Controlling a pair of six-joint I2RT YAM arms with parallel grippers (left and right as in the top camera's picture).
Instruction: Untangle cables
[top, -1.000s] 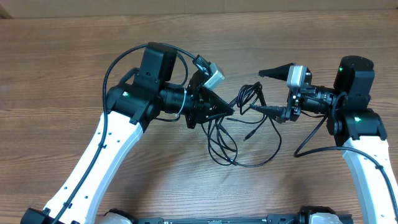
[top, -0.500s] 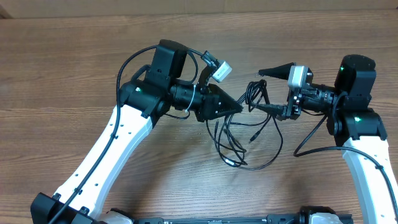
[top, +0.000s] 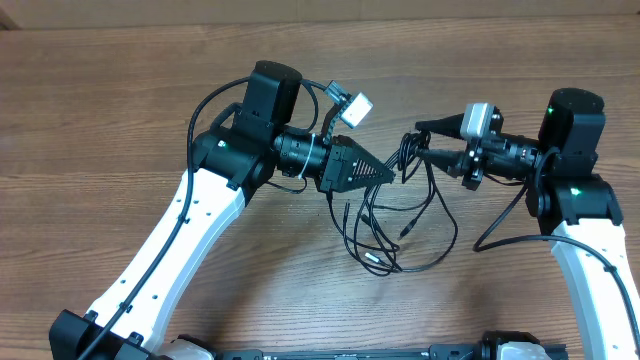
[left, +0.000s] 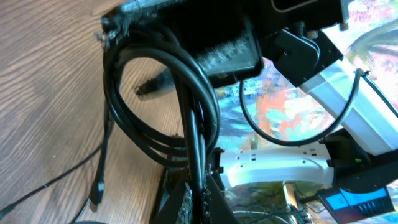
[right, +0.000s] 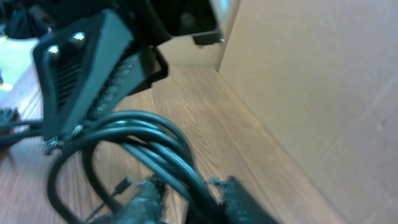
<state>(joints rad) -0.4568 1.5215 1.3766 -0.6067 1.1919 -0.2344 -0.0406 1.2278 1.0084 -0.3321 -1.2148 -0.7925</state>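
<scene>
The cables (top: 400, 255) are thin black cords; their loops and small plugs hang over the wooden table between the arms, and a bunch of strands rises to both grippers. My left gripper (top: 388, 173) is shut on strands of the cables (left: 186, 93), which run up out of its tips (left: 200, 193). Just to its right, my right gripper (top: 420, 140) is closing its two fingers round the looped bunch (right: 149, 134), which passes between its tips (right: 189, 199). The left gripper's fingers (right: 93, 68) fill the upper left of the right wrist view.
The wooden table (top: 100, 120) spreads out around both arms. A cardboard wall (right: 311, 93) stands along its far edge. Thicker black arm cables (top: 200, 95) loop beside each arm. A white robot arm part shows beyond the table.
The left gripper has carried its strands right, toward the right gripper. The right gripper's jaws have gone from wide apart to partly closed round the bunch. The loose loops have shifted right.
</scene>
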